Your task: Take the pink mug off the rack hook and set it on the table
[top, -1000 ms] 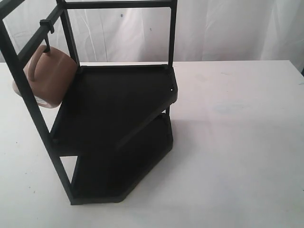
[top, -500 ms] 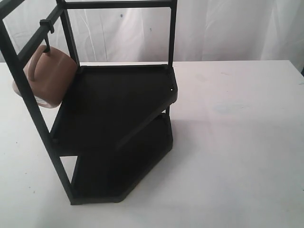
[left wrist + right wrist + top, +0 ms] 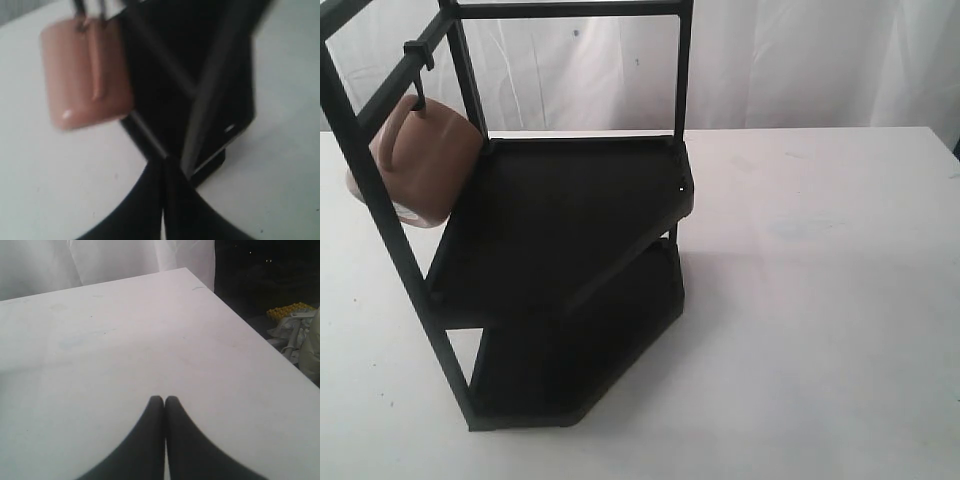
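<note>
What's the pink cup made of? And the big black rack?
The pink mug looks like ceramic: smooth, with rounded edges and a soft sheen. The rack looks like metal painted matte black: thin straight bars and flat, sharp-edged shelves. Hard plastic can't be ruled out.

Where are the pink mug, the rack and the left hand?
the pink mug (image 3: 425, 160), exterior view, its side wall.
the rack (image 3: 560, 220), exterior view, its upper shelf.
the left hand (image 3: 164, 164), left wrist view, between its shut fingertips.
</note>
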